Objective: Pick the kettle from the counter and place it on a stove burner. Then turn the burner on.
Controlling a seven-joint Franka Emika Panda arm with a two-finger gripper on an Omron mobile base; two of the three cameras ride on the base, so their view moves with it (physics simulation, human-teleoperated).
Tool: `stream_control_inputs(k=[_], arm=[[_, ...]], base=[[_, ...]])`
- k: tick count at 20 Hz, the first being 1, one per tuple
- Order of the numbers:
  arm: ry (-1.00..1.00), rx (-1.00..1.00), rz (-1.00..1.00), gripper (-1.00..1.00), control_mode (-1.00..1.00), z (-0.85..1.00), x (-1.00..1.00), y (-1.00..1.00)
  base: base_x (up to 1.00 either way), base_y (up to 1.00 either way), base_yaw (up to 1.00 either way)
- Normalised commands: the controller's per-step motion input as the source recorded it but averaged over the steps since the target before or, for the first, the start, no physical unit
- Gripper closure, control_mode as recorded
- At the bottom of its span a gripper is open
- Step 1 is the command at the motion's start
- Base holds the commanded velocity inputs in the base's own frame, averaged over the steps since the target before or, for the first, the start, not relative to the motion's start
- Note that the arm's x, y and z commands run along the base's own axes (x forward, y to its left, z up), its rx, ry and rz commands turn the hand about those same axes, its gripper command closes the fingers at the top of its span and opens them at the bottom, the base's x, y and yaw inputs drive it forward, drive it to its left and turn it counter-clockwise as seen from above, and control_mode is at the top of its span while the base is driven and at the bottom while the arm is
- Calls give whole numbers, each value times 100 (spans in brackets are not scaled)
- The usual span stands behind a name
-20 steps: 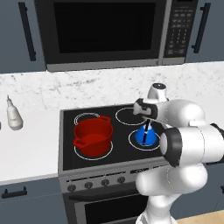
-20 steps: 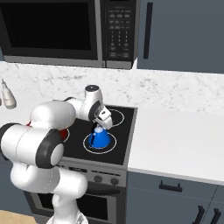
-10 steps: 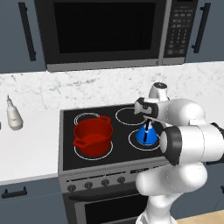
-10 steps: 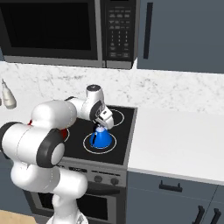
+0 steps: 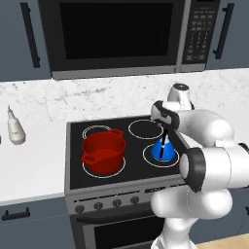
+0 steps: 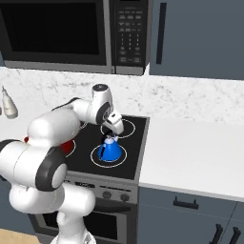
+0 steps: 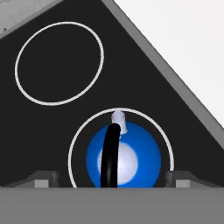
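Left base view, right of centre: one blue kettle (image 5: 162,150) stands inside a single-ring burner (image 5: 162,154); one red pot (image 5: 103,151) sits at centre left, one bottle (image 5: 15,127) on the worktop (image 5: 29,160) at far left. Right base view, centre: the tool (image 6: 113,131) hangs just above the kettle. Hand view: its fingers (image 7: 42,180), clamped a second ago, now stand wide either side of the handle, so placing looks done; the knob remains.
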Motion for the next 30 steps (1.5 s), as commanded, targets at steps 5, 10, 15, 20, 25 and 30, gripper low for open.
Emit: stream_control_inputs(k=[5,10,15,20,25,30], arm=[[-11,0,5,-100,-100,56,-59,16],[-12,-5,16,-100,-100,16,-99,48],[-24,-14,17,-100,-100,0,-97,39],[-33,-13,10,-100,-100,0,-68,16],[-2,0,0,-100,-100,0,-1,0],[-2,0,0,-100,-100,0,-10,-3]], base=[[0,0,0],[0,0,0],[0,0,0],[0,0,0],[0,0,0],[0,0,0]])
